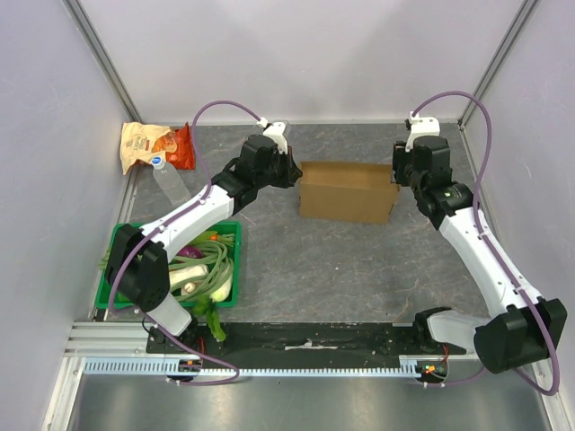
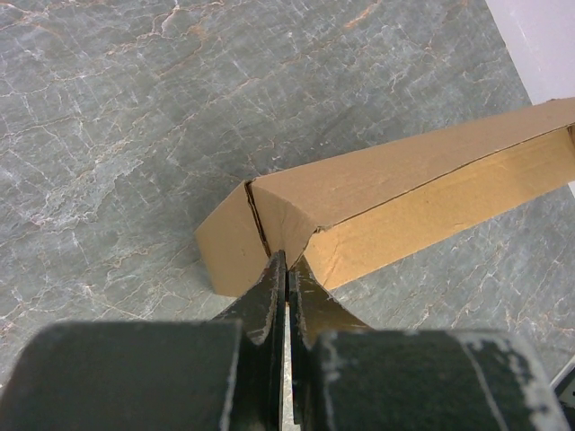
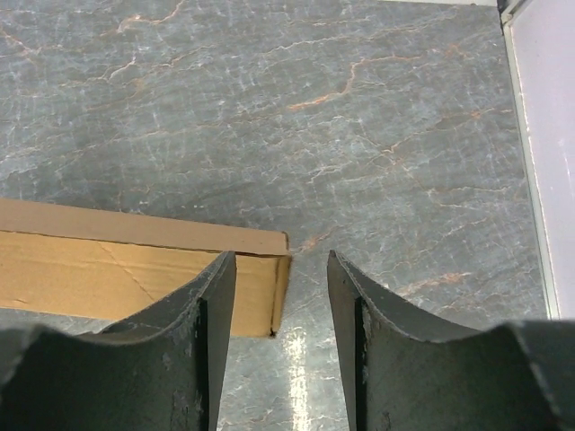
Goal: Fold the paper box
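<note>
While one paper box stands, one green crate sits apart

White left arm, white right arm, black joints, looping purple cables, dark tapered fingers

This is looking like a robotics lab test cell. Bare pale walls and metal posts are boxing in a grey stone-look table from 9 through 12 to 3 o'clock. A left arm and a right arm, both white, are standing at 6 o'clock by a slotted rail, with purple cables looping over them. Props are lying about: a box at centre, a crate of vegetables at 8 o'clock, and a bag and bottle at 10 o'clock.
</note>
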`<act>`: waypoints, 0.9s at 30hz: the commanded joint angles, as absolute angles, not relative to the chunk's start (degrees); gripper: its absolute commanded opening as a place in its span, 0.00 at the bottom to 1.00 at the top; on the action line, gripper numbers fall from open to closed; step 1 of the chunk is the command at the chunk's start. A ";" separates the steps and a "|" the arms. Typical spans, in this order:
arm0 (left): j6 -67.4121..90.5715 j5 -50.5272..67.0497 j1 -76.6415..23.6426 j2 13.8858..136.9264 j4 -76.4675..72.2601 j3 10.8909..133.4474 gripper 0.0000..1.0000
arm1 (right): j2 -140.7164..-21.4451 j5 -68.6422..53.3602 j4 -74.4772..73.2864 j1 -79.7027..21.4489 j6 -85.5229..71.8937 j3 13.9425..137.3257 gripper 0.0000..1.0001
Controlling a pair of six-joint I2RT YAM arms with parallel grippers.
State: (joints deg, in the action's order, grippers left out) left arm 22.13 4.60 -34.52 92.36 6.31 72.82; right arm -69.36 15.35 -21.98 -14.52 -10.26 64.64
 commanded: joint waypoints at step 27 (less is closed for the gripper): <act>22.67 3.69 -35.51 92.99 6.42 72.16 0.02 | -62.41 13.09 1.74 -12.21 -12.56 43.26 0.00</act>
State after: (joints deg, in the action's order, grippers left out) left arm 22.15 4.56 -34.68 92.36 7.01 73.21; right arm -66.04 9.67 -5.93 -11.07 -10.00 49.39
